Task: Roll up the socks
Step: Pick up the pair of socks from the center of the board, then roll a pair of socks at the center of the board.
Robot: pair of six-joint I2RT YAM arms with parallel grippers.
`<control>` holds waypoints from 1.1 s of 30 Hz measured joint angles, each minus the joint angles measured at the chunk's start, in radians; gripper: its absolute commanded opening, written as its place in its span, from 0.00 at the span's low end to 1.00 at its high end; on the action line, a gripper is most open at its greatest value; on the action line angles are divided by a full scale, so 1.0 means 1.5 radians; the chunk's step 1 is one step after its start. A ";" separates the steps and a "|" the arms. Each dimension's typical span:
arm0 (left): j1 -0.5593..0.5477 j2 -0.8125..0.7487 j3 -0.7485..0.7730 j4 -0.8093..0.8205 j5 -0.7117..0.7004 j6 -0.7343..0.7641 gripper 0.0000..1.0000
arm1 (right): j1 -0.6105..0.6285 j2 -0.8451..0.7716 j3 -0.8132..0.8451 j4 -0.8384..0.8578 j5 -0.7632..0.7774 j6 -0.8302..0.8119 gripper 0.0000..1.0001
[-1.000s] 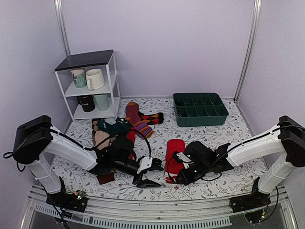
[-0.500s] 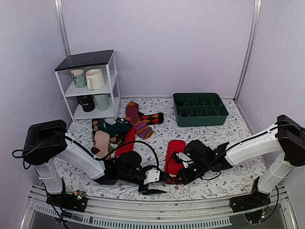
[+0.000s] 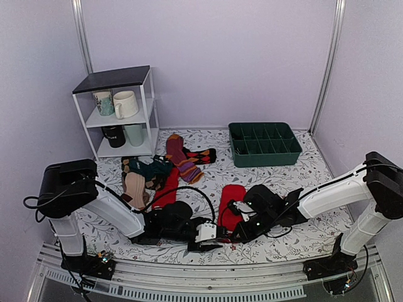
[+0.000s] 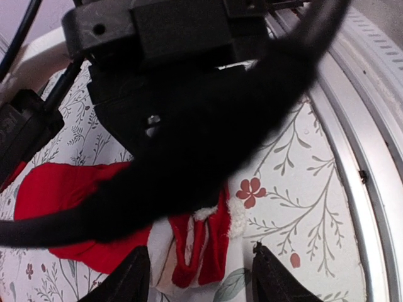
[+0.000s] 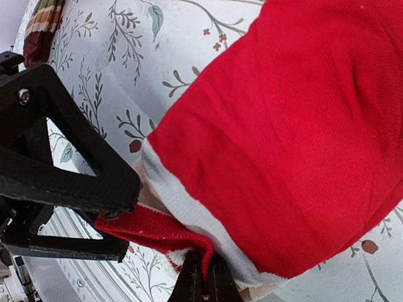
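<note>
Red socks: flat on the flowered cloth, at about 6 o'clock from the table's middle; toe end toward 12 o'clock, pale cuff toward the near rail.
Cuff: cream band bunched up, with a red fold standing out of it.
Right pincer: pressed together on that red fold, right at the cuff's edge.
Left pincer: spread, one finger on each side of the cuff; whether either finger touches the knit cannot be told.
In the way: the right arm's black body and a thick black cable fill most of the left wrist view and hide the middle of the socks. From above, both wrists cover the cuff end.
Red strip: lies at 9 o'clock from the socks, beside the heap; what it is cannot be told.
Heap: a maroon sock with purple and orange stripes, a brown striped sock and a dark green sock, at 10 o'clock, well apart from the pincers.
Shelf: white frame with a dark top, in the far corner at 10 o'clock; mugs stand on its levels.
Tray: green, divided into compartments, at 1 o'clock near the back wall.
</note>
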 measured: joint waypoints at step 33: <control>-0.012 0.025 0.037 -0.056 -0.007 -0.020 0.47 | -0.004 0.007 -0.021 0.055 -0.030 0.017 0.00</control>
